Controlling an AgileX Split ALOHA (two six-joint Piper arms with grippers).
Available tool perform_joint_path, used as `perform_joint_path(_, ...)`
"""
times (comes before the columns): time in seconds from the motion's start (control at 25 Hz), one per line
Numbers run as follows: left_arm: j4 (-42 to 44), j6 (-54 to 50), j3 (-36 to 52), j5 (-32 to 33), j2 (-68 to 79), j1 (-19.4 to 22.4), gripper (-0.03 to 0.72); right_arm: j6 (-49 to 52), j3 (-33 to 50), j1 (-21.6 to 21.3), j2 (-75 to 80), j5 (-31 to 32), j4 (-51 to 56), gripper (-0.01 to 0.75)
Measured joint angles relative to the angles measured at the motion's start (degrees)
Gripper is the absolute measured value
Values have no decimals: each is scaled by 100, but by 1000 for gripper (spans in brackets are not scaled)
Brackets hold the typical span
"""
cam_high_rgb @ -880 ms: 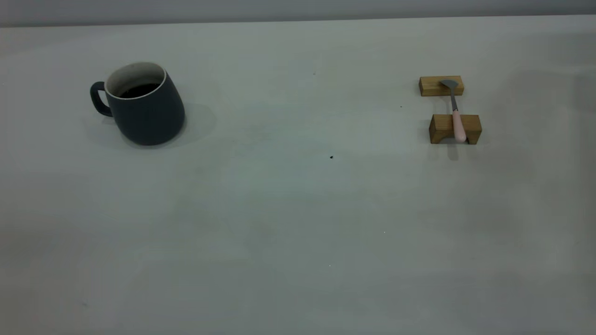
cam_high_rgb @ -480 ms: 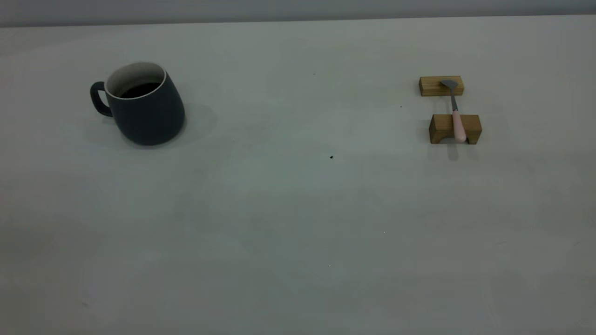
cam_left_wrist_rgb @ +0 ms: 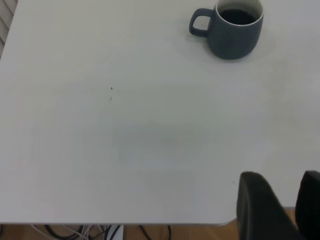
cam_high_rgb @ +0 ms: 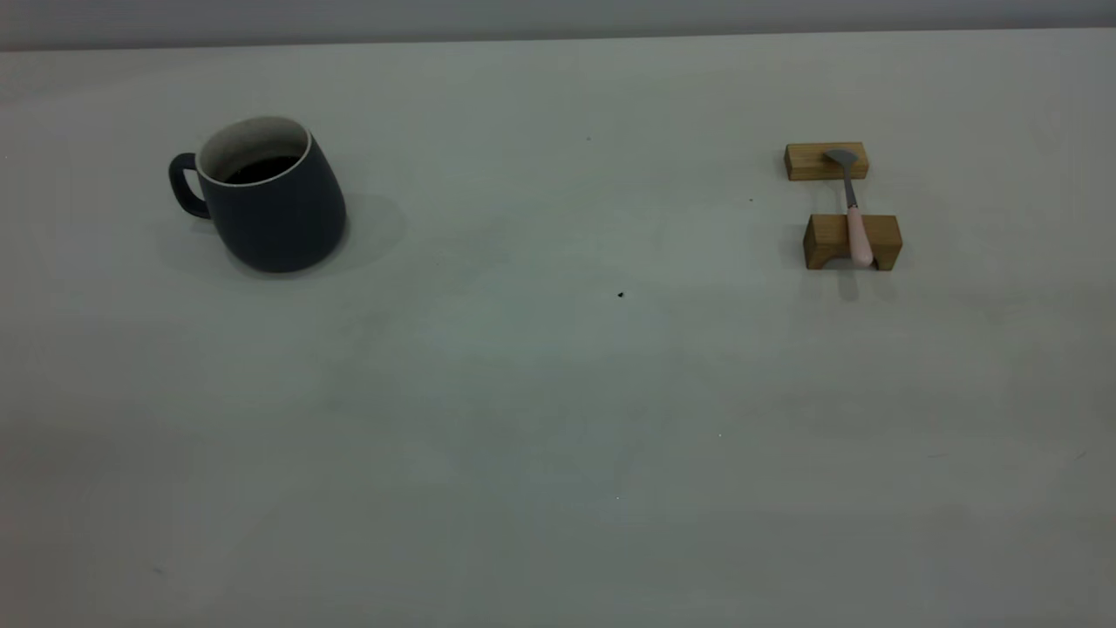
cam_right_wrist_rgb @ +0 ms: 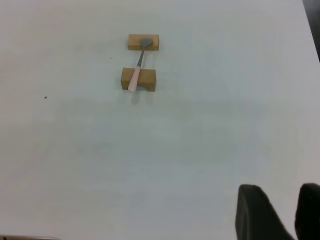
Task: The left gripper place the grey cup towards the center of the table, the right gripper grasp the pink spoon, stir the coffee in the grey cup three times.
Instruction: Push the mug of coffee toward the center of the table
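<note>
Currently the grey cup (cam_high_rgb: 268,196) stands upright on the tabletop (cam_high_rgb: 558,392), far toward the left arm's side and well apart from the centre; its loop handle faces outward, away from the centre; the coffee (cam_high_rgb: 260,168) sits well below the off-white rim. Judged from its form, the cup is rigid, glazed and fairly heavy with liquid; the wall tapers toward the rim, so a grip on the body may slip upward; take hold across the lower body or at the handle, and keep it level to avoid spilling.

The pink spoon (cam_high_rgb: 854,214) lies across two wooden blocks (cam_high_rgb: 852,241), near the right arm's side; its bowl rests on the farther block, its pink handle on the nearer one, and the neck between them is raised off the surface. It appears light, slim and stiff; the handle is the proper place to grasp.

The left hand (cam_left_wrist_rgb: 280,210) is seen only in its wrist view, back near the tabletop's edge, well apart from the cup; its fingers stand apart and hold nothing. The right hand (cam_right_wrist_rgb: 279,212) is likewise back, fingers parted, empty, well apart from the spoon.
</note>
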Motion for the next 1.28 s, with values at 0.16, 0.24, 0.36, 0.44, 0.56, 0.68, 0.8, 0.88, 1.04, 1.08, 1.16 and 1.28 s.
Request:
perform_joint_path(0.16,-35,0,0,0,0,0,258,0,0,0,0,0,0,238)
perform_joint_path(0.24,-35,0,0,0,0,0,258,0,0,0,0,0,0,238)
perform_joint_path(0.36,-35,-104,-36,-24,127,0,265,0,0,0,0,0,0,238)
perform_joint_path(0.44,-35,-142,-97,-182,442,0,282,0,0,0,0,0,0,238)
perform_joint_path(0.56,-35,-144,-160,-520,1152,0,320,0,0,0,0,0,0,238)
perform_joint_path(0.68,4,90,-165,-987,2130,0,360,0,0,0,0,0,0,238)
perform_joint_path(0.8,267,456,-192,-1676,3320,0,389,0,0,0,0,0,0,238)
perform_joint_path(0.88,442,533,-335,-2107,4222,0,395,0,0,0,0,0,0,238)
perform_joint_path(1.04,898,571,-1020,-2755,5998,0,396,0,0,0,0,0,5,238)
perform_joint_path(1.08,1007,593,-1282,-2831,6515,0,396,0,0,0,0,0,5,238)
perform_joint_path(1.16,1056,808,-1806,-2910,7546,-7,405,0,0,0,0,0,5,238)
perform_joint_path(1.28,1099,1543,-2702,-2844,8950,-116,450,0,0,0,0,0,5,238)
